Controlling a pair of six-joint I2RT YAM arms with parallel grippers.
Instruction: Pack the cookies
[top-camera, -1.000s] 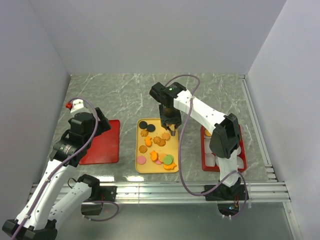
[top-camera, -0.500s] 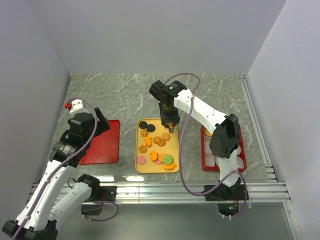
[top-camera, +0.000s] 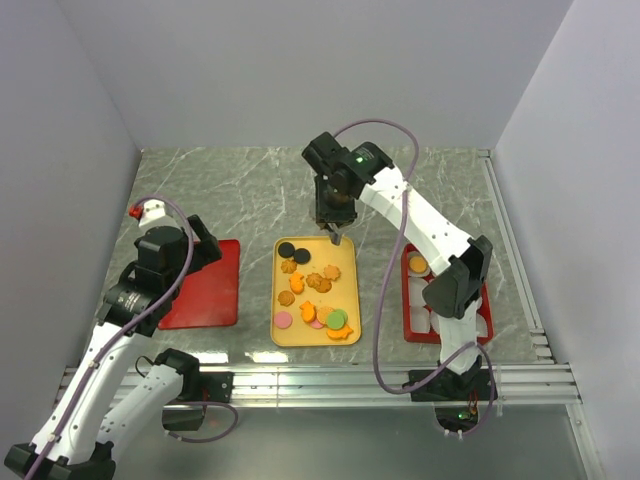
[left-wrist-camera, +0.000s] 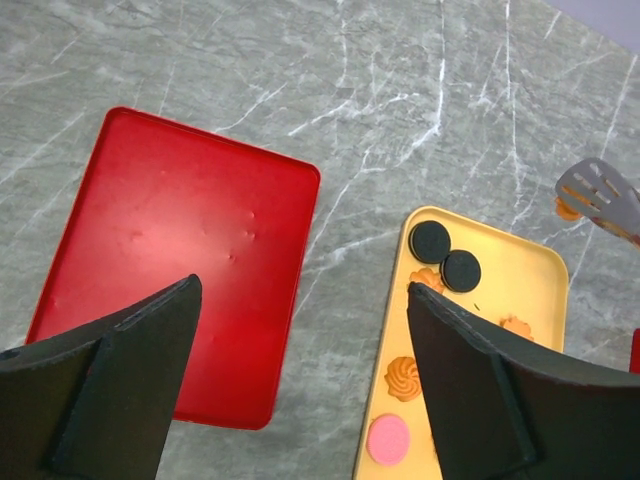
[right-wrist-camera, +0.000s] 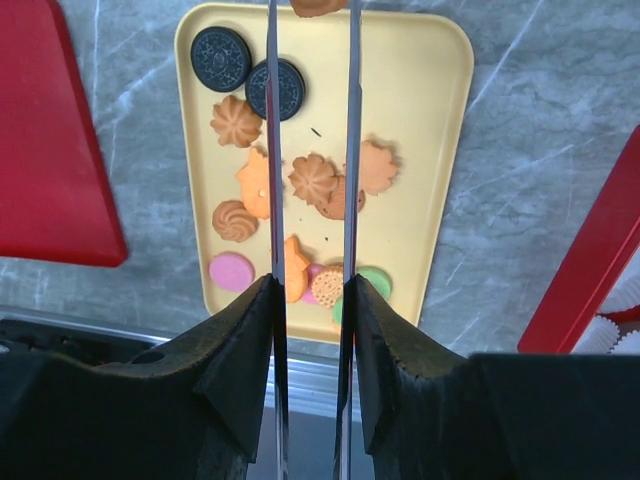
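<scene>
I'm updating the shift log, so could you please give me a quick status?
Left gripper open by red tray. Right gripper shut on one cookie, above far end of yellow tray. Other cookies on tray. No obstruction seen.

Looking straight down past the right hand (right-wrist-camera: 311, 6): two thin metal fingers (right-wrist-camera: 272, 150) set close and parallel, pinching a brown cookie (right-wrist-camera: 322, 6) at the tips, half cut by the top edge. Below, a yellow tray (right-wrist-camera: 430, 150) on the grey marble desk (right-wrist-camera: 540, 100), strewn with cookies (right-wrist-camera: 312, 178): two black rounds at upper left, orange and brown shapes mid-tray, pink and green lower down. Red mat (right-wrist-camera: 45, 150) at left. At right, a red tray (right-wrist-camera: 590, 260) corner with white paper cups (right-wrist-camera: 625, 325).
</scene>
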